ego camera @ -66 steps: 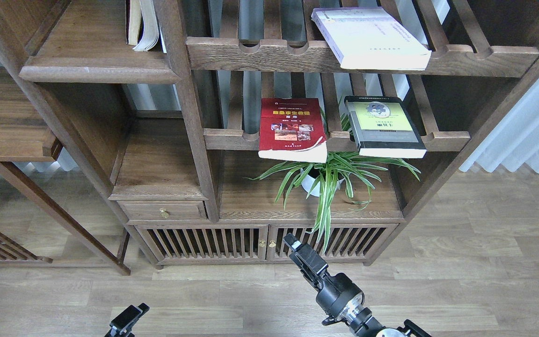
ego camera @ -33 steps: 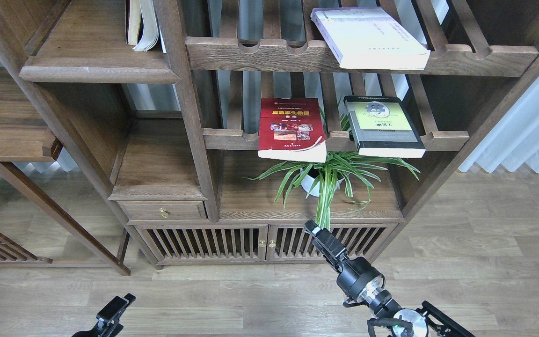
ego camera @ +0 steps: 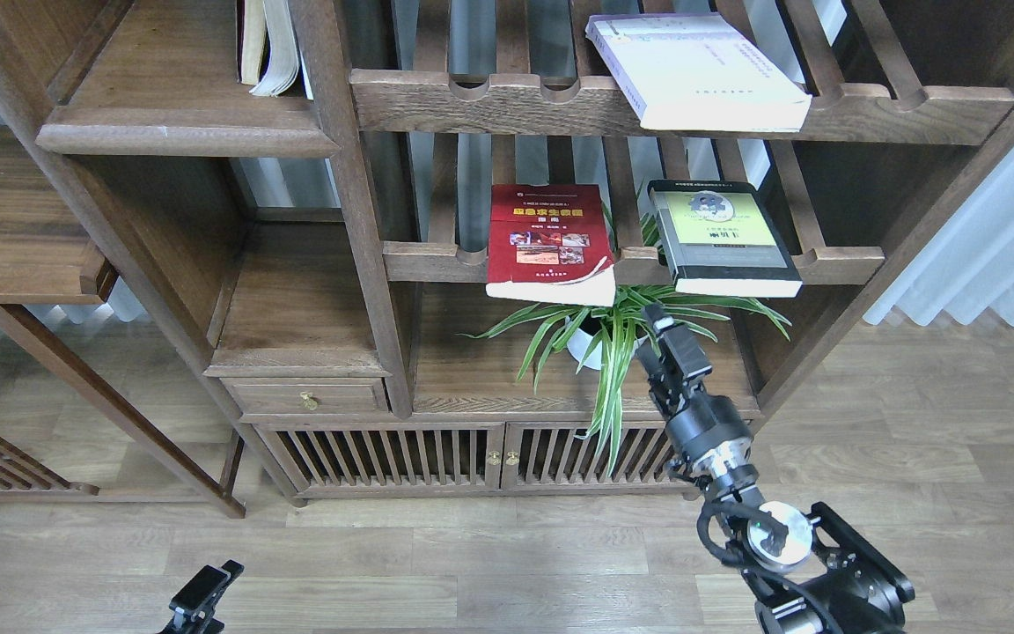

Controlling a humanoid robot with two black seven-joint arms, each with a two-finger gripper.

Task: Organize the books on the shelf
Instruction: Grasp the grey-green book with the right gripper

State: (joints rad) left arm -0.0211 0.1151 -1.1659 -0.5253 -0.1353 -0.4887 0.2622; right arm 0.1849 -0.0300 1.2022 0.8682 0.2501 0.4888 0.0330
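Below the black-grey book (ego camera: pixel 723 236), your right claw (ego camera: pixel 667 339), spread unclear, is empty; approach its overhanging edge squarely.

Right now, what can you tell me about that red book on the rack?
The red book is a paperback lying flat, cover up, on the lower slatted rack. Its cover shows yellow lettering above a cluster of small photos. Its near end juts past the rack's front rail, pale page edges showing, and its near right corner curls up. The spider plant stands below. Nothing grips it.
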